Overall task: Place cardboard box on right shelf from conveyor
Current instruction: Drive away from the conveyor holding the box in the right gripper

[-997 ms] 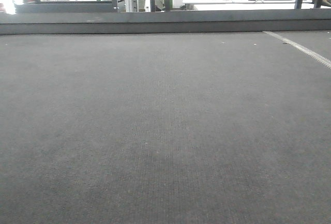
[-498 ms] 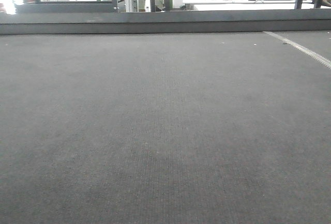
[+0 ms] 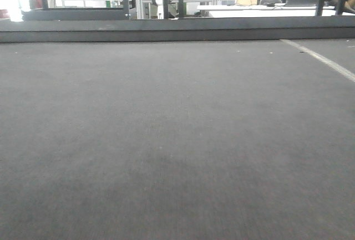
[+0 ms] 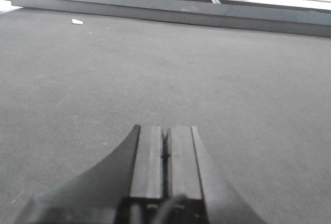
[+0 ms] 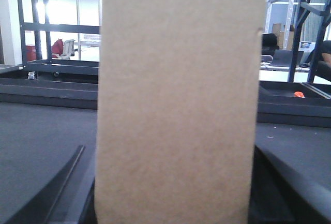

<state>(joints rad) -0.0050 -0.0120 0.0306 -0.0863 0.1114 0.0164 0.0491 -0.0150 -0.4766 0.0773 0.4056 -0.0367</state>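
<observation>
Judged the task to be roughly at its middle. Found the cardboard box upright and filling the right wrist view, pinched at its two sides by the right gripper, with dark fingers hugging its lower left and lower right edges and no gap seen. Could not tell whether the box's base touched the conveyor or hung above it, the bottom edge being cut off.

Saw in the front view only woven belt up to the far rail, with a white stripe toward the conveyor's right end and no box standing there. Took that as a sign that the pickup was done.

Found the left gripper low over the conveyor, fingers pressed together on nothing, with a white scrap lying well ahead near the far rail.

Saw no right shelf in any view. Left to do, by this reading: carrying the box off the conveyor to the right shelf, setting it down, and letting go.
</observation>
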